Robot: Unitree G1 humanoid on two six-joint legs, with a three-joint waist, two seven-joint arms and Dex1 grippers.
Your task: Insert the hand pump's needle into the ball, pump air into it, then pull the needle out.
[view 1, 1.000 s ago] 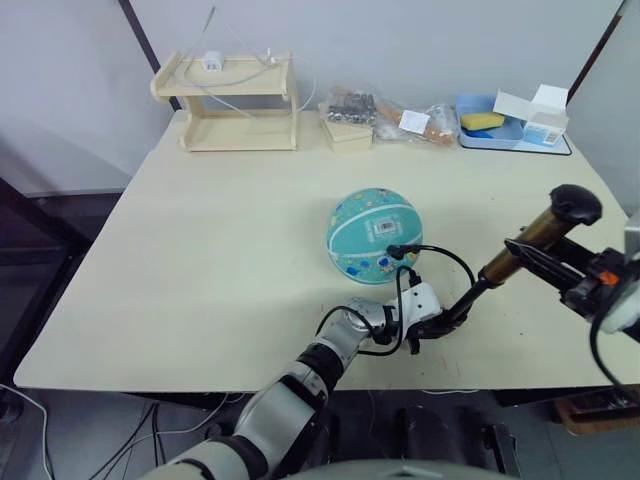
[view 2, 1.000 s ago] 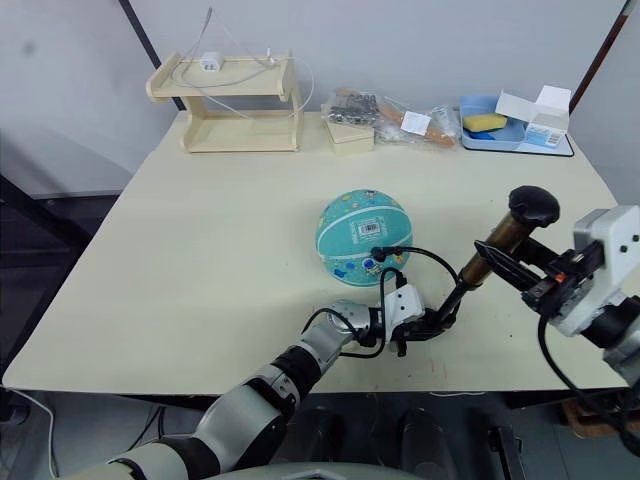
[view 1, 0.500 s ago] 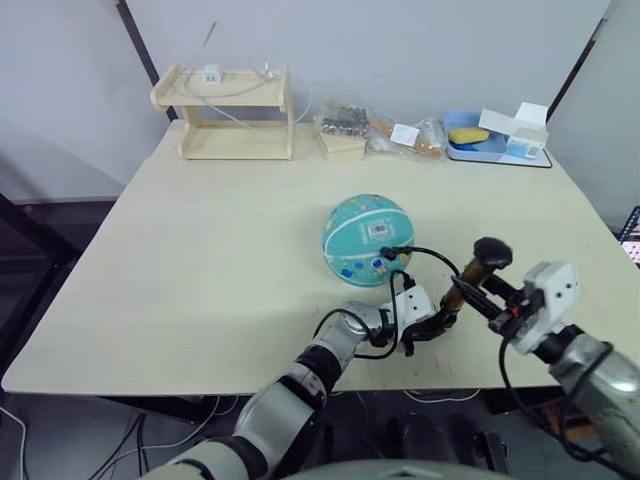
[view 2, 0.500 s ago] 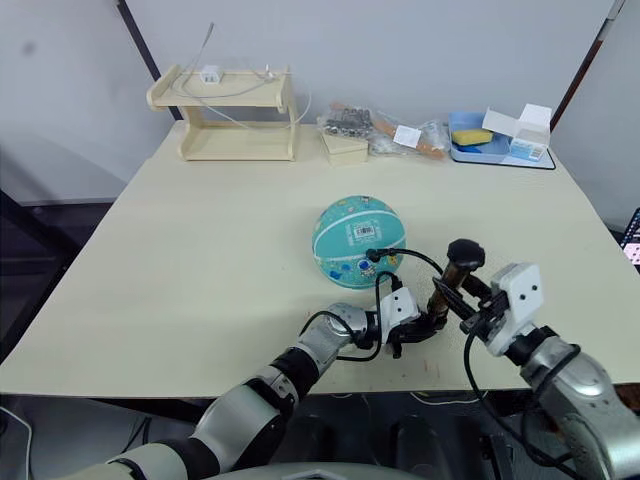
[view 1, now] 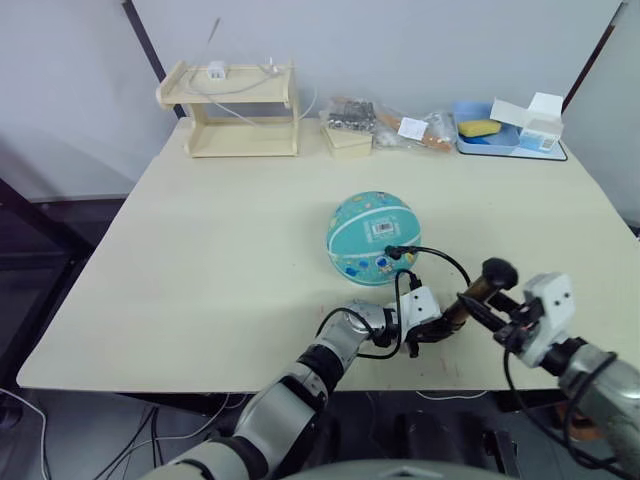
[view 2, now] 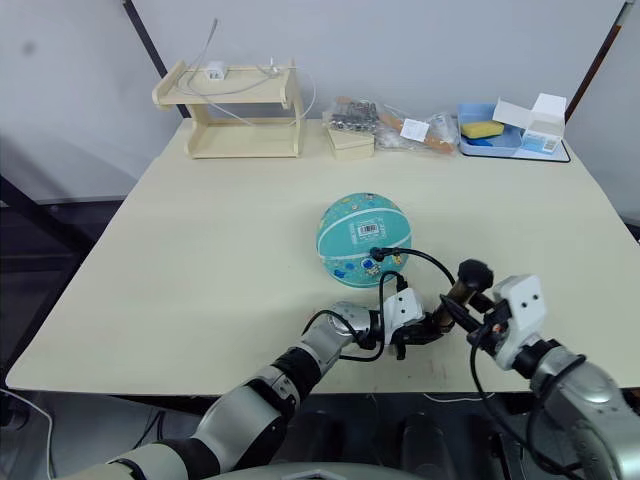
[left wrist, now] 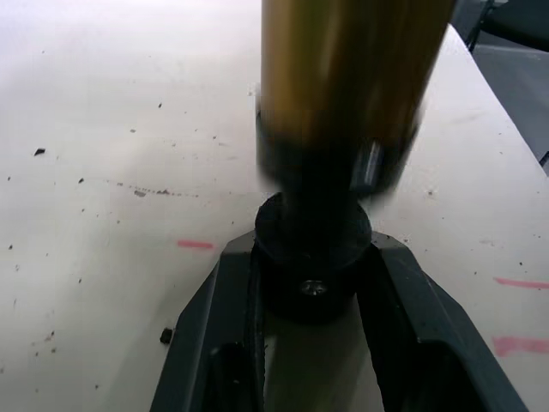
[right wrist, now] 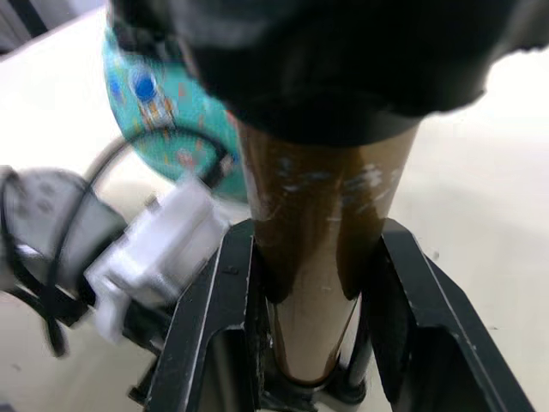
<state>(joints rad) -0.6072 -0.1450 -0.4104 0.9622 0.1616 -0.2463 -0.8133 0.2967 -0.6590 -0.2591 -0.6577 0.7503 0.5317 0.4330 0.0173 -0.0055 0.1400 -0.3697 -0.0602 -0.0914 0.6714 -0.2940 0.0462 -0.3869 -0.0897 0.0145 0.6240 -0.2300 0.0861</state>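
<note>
The teal ball (view 1: 372, 236) rests on the table, a little right of centre. At the end of the thin hose (view 1: 440, 255), a black fitting (view 1: 394, 252) sits against the ball's near side; the needle's pin is hidden there. Low over the table, in front of the ball, the hand pump (view 1: 466, 304) leans to the right. My left gripper (view 1: 440, 328) is shut on its black bottom cap (left wrist: 312, 276). My right gripper (view 1: 480, 306) is shut on the brass cylinder (right wrist: 316, 225), just under the black handle (view 1: 498, 271).
Along the far edge stand a wooden rack (view 1: 238, 104), a small wooden box (view 1: 347, 137), plastic bags (view 1: 405, 122) and a blue tray (view 1: 495, 138) holding a white carton (view 1: 532, 119). The table's front edge (view 1: 420, 384) runs close beneath both grippers.
My right gripper has come down and toward the left one, carrying the handle with it. The pump now looks much shorter and leans lower. The ball and left gripper have stayed put.
</note>
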